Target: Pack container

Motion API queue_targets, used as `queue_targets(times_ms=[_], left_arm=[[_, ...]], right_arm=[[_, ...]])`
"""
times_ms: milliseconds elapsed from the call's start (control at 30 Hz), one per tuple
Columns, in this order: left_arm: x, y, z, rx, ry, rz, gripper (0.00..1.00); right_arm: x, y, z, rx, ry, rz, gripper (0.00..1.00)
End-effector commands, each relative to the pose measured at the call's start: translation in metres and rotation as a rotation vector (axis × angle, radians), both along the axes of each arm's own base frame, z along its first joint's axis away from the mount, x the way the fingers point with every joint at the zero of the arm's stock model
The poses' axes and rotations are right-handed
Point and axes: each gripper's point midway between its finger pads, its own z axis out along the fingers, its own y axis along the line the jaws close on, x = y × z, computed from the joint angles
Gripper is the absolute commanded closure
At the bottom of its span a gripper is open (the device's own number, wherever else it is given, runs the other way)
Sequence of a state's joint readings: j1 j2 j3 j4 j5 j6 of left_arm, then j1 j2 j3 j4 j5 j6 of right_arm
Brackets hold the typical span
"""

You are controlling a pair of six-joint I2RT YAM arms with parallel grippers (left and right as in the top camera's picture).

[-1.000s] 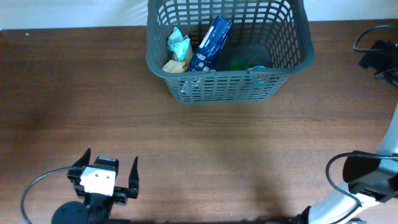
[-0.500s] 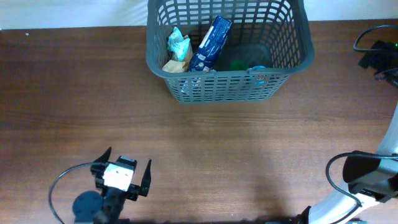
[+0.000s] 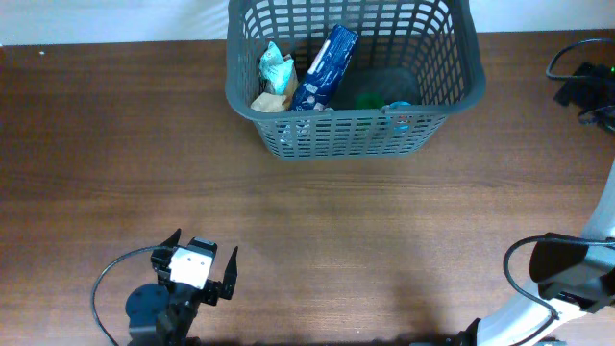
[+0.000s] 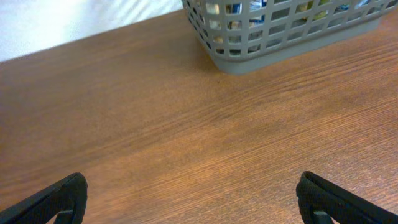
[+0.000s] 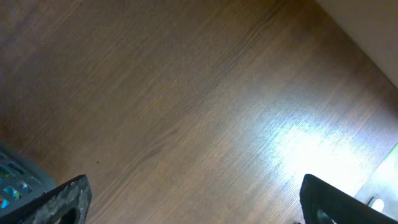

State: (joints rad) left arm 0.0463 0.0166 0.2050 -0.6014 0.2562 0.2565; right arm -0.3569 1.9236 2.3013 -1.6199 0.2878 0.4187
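Note:
The container (image 3: 351, 135) is a dark grey slotted basket at the back middle of the table. It holds a blue packet (image 3: 327, 65), a teal-and-white bag (image 3: 277, 67), a yellow item (image 3: 269, 99), a green-lidded jar (image 3: 368, 99) and a blue-topped tub (image 3: 399, 108). My left gripper (image 3: 205, 244) is open and empty near the front left edge, far from the basket. In the left wrist view the gripper (image 4: 191, 186) is over bare wood, with the basket (image 4: 280, 50) ahead. My right gripper (image 5: 194, 186) is open and empty over bare wood, and a basket corner (image 5: 12, 171) shows at its left.
The brown wooden table (image 3: 384, 221) spreads between the basket and the grippers. The right arm's base (image 3: 567, 274) sits at the front right, with black cabling (image 3: 581, 86) at the back right. The table's far edge meets a white surface (image 4: 62, 25).
My left gripper has moved right along the front edge and turned slightly, still open. The basket, its contents and the right arm have not moved.

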Motion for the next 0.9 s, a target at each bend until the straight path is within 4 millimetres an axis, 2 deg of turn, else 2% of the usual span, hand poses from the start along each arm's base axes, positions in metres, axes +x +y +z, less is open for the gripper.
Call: queue_targets(times_ms=[0, 367, 867], left_arm=[[0.0015, -0.0023, -0.0111, -0.053, 0.019, 0.006, 0.01], [0.0021, -0.0006, -0.0147, 0.053, 0.001, -0.030, 0.01], [0.0014, 0.0024, -0.0174, 0.045, 0.017, -0.007, 0.01]], right_arm=[[-0.0023, -0.0031, -0.0003, -0.008, 0.004, -0.016, 0.01], [-0.0022, -0.0032, -0.0003, -0.008, 0.003, -0.016, 0.01], [-0.0023, -0.0031, -0.0003, -0.008, 0.004, -0.016, 0.01]])
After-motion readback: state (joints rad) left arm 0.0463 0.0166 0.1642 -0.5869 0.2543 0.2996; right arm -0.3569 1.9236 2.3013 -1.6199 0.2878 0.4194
